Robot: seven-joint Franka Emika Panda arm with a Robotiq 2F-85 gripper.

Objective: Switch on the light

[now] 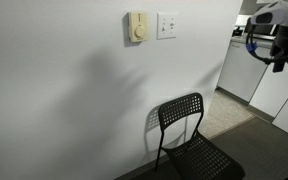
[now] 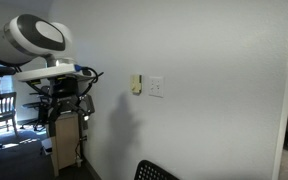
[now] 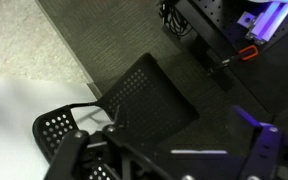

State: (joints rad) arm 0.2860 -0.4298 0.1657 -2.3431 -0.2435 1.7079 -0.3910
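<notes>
The gripper has its two fingers spread wide apart, and nothing is between them. In the wrist view they come in at the bottom of the frame. Above them in that view is a black chair with lots of little holes in its seat. Past the chair is grey carpet, and a white wall fills the lower left.

In an exterior view the robot arm is in the upper right of the frame, out in the room and away from the wall. The chair stands on the floor at the bottom, close to the wall.

The wall is big, plain and white. The light switch is high on it, at the top middle of the frame. A small beige box sits just beside it. The switch is well apart from the gripper, and the gripper is not touching it.

In an exterior view the switch is in the middle and the arm is at the upper left.
</notes>
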